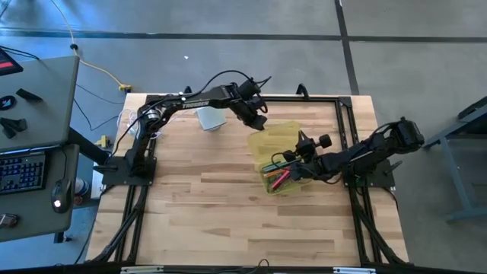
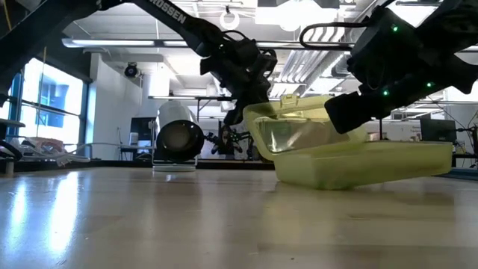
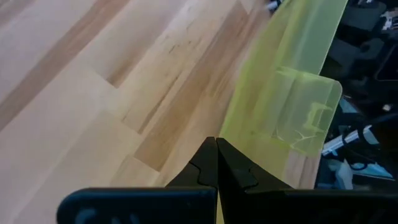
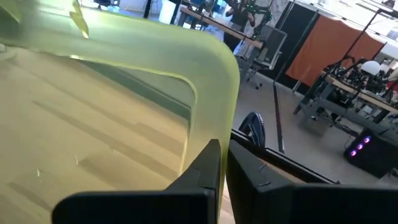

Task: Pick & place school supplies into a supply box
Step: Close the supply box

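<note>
Presently on the table [image 1: 198, 221], a pale wood-plank top in a dark frame:

Item one, the supply box [image 1: 283, 156], translucent yellow-green, lying right of centre. Its tray sits on the wood with one end tipped slightly up in the low view; its hinged lid [image 2: 302, 123] stands raised and slanting over the tray.

Item two, the school supplies [image 1: 278, 173], a loose bundle of thin pens and pencils inside the tray. Pink, orange, green and dark ones can be made out from above; finer detail is too small to tell.

Item three, the left tool [image 1: 259, 122], reaching in from the far left side of the table. Its fingers [image 3: 214, 165] are pressed together with no gap, pinching the edge of the lid at the box's far end.

Item four, the right tool [image 1: 298, 166], coming in low from the right side. Its fingers [image 4: 217, 171] are likewise brought together, clamped on the rounded rim of the raised lid at its right edge.

Item five, a white cylinder [image 1: 211, 118], lying on its side near the far edge, well apart from the box; its dark open end faces the low view.

Item six, a side desk [image 1: 38, 99] off the table's left, carrying a keyboard [image 1: 21, 171].
</note>
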Action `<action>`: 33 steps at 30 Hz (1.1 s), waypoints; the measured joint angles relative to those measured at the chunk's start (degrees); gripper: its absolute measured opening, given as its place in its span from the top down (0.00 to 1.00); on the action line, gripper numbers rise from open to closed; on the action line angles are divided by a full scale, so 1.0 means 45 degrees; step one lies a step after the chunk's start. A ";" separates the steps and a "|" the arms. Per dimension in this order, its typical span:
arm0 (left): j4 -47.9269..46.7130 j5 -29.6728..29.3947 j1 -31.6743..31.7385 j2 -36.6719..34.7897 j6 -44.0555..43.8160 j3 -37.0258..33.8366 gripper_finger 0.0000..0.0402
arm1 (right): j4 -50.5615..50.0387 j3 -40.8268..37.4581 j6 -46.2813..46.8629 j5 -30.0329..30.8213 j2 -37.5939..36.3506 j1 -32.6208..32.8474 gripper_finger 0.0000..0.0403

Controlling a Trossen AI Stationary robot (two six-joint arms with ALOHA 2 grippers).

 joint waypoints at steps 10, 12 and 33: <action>0.0539 0.0332 -0.0023 0.0000 -0.0037 0.0000 0.93 | 0.0053 0.0000 -0.0972 -0.1290 -0.0010 -0.0005 0.88; 0.0584 0.0330 -0.0018 0.0000 -0.0039 0.0000 0.93 | 0.0112 0.0000 -0.0969 -0.1339 -0.0010 -0.0005 0.84; 0.0627 0.0511 -0.1338 -0.0015 -0.0036 0.0000 0.93 | 0.0322 0.0000 -0.2267 -0.1801 -0.3627 0.3360 0.70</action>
